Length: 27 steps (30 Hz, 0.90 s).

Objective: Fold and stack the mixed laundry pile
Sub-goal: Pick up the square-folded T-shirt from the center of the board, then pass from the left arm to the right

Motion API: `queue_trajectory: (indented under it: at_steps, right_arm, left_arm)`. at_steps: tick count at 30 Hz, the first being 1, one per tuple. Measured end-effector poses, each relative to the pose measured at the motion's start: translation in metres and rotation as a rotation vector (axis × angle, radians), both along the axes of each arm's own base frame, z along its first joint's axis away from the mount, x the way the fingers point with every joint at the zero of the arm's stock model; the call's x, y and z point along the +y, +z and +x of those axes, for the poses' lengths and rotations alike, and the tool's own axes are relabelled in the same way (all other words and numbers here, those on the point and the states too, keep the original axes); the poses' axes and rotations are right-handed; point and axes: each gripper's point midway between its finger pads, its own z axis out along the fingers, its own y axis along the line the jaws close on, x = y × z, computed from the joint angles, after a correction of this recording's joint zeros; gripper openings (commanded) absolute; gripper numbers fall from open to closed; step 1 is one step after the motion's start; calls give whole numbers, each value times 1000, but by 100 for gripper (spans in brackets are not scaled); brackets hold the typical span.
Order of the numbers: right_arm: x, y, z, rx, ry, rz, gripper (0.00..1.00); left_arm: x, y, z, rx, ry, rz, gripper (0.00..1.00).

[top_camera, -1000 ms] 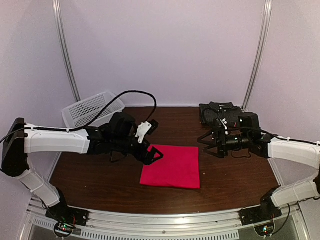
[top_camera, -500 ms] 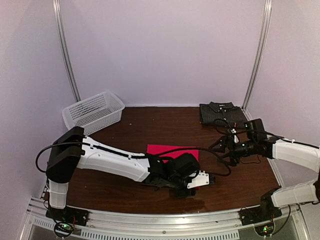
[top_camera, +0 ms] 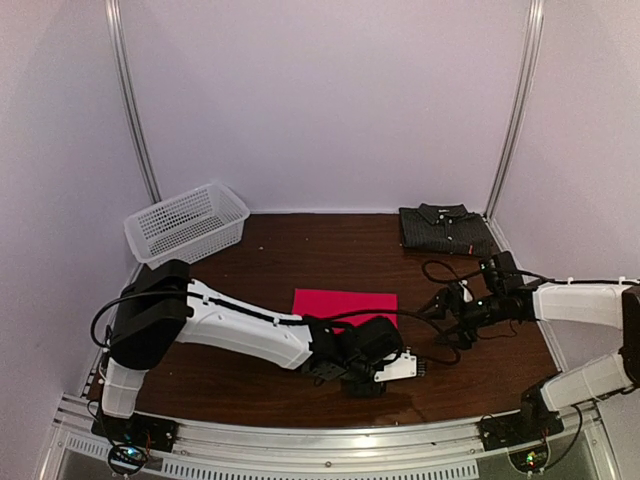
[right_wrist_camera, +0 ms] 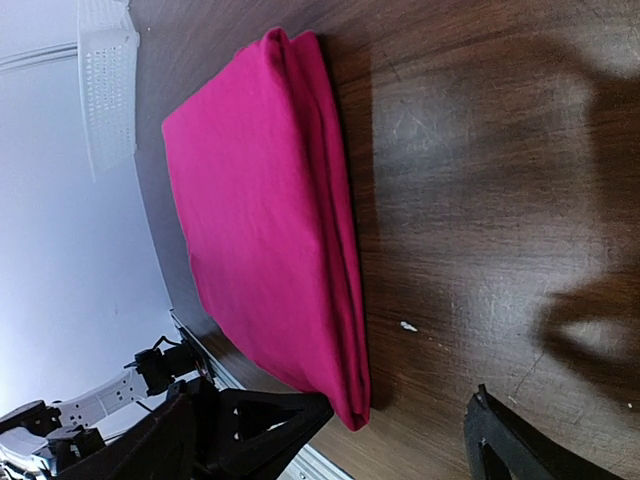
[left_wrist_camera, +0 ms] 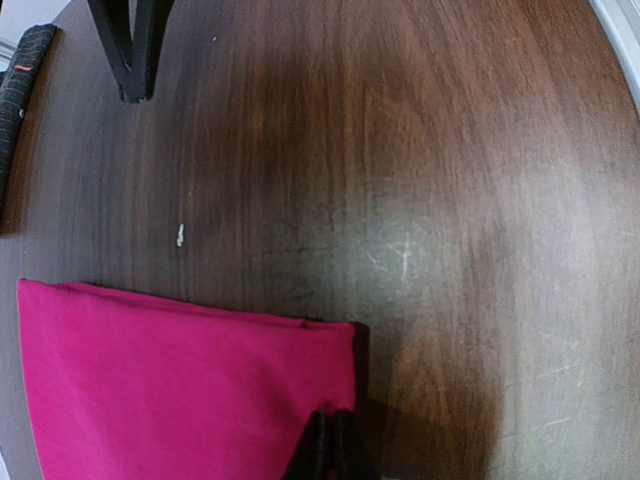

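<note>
Top: the T-shirt (top_camera: 345, 303) lies folded mid-table (top_camera: 300, 250). The left gripper (top_camera: 368, 385) is at its near right corner, the right gripper (top_camera: 445, 300) just right of it. The dark shirt (top_camera: 445, 228) lies far right.

Left wrist: the fingers (left_wrist_camera: 320, 455) pinch the T-shirt (left_wrist_camera: 180, 390) corner, with bare wood to the right.

Right wrist: the jaws stand spread beside the T-shirt (right_wrist_camera: 260, 220).

A second ago the left gripper hung open at the far left corner.

Lab cell: bare walls (top_camera: 320, 100), aluminium rails (top_camera: 133, 110)

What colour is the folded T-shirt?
The T-shirt is plain bright pink-red. The right wrist view shows it best.
</note>
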Motion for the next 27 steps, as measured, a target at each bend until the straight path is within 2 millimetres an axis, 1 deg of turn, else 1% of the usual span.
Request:
queue_trajectory:
  at_steps: [4,8,11,14,18,23,27]
  right_arm:
    - [2,-10,-4,49,-9,20,94]
    - [9,-19,-13,89,-4,53,95]
    - [19,-25,-20,126,5,90,95]
    - [29,-30,-26,155,20,135,95]
    - [42,-26,-24,148,22,182,95]
    - [57,-25,-15,145,5,252,93]
    - [66,-27,-9,157,-12,317,87]
  left_arm:
    - [-1,1,3,4,13,-11,0]
    - [1,10,10,36,41,-60,0]
    - [4,25,19,61,73,-111,0]
    - [3,39,27,70,90,-154,0]
    - [1,49,30,80,97,-190,0]
    - [2,47,26,97,93,-192,0]
    - [2,48,26,98,90,-199,0]
